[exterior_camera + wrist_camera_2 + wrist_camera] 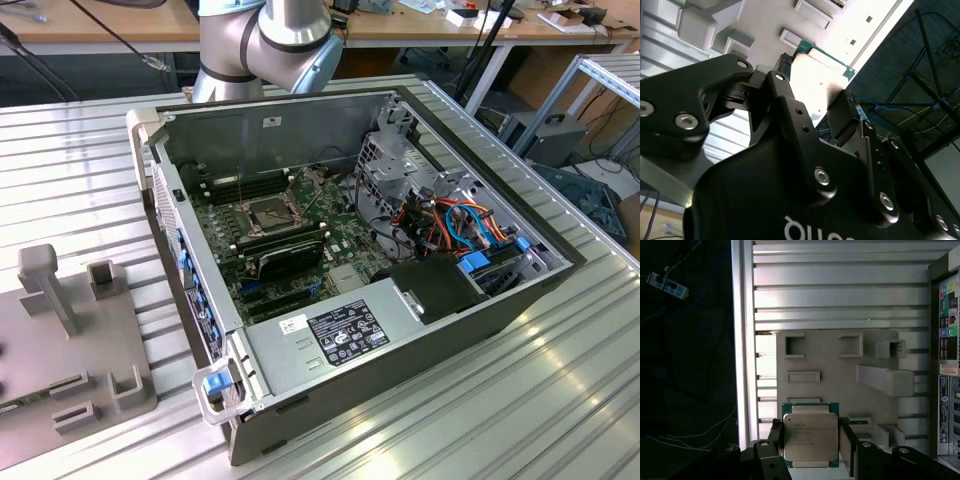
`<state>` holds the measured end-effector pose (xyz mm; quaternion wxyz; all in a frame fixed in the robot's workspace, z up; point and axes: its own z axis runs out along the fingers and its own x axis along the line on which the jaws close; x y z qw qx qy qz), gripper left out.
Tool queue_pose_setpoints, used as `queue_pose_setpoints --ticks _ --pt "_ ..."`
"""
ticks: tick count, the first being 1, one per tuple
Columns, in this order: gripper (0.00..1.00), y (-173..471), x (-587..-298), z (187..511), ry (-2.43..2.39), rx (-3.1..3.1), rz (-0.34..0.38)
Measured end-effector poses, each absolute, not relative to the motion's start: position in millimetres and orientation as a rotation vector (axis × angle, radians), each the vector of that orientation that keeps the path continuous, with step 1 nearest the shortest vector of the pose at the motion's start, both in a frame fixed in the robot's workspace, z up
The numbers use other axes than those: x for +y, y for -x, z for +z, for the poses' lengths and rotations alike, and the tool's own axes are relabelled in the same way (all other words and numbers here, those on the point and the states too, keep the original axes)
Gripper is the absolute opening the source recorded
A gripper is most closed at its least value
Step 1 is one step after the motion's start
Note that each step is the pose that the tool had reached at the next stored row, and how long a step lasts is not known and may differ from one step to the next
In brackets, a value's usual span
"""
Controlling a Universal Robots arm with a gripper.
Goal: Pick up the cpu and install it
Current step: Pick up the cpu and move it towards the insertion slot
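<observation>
The cpu [810,437], a flat square chip with a silver-grey metal top on a green board, sits between my gripper's [810,426] two black fingers, which press on its opposite edges. It hangs above a grey fixture plate [832,365] with raised slots. In the second wrist view the cpu [816,70] shows as a bright square with a green edge between the fingers [840,112]. In the exterior view the open computer case [455,135] lies on the table, with the square metal-framed socket [270,212] on its green motherboard.
The grey fixture plate [60,330] with upright posts lies at the exterior view's left of the case. Inside the case are a grey power-supply box [330,335], a drive cage [395,165] and bundled cables [465,225]. The ribbed metal table's edge [742,340] runs beside the plate.
</observation>
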<state>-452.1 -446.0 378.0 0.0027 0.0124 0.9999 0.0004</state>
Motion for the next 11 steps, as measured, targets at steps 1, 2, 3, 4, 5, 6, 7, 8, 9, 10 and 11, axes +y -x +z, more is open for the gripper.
queue_pose_setpoints --ticks 1,2,3,4,5,6,7,8,9,10,11 --pt "0.54 452.1 -446.0 378.0 -0.039 3.136 0.001" --pt "0.54 452.1 -446.0 378.3 -0.039 3.136 0.001" --pt "0.54 452.1 -446.0 378.5 -0.039 3.136 0.001" --pt "0.54 452.1 -446.0 378.6 -0.039 3.136 0.001" --pt "0.54 452.1 -446.0 378.7 -0.039 3.136 0.001" --pt "0.54 452.1 -446.0 378.6 -0.039 3.136 0.001" --pt "0.54 452.1 -446.0 378.7 -0.039 3.136 0.001" --pt "0.54 452.1 -446.0 378.7 -0.039 3.136 0.001" --pt "0.54 452.1 -446.0 378.8 -0.039 3.136 0.001" --pt "0.54 452.1 -446.0 378.8 -0.039 3.136 0.001" --pt "0.54 452.1 -446.0 378.9 -0.039 3.136 0.001"
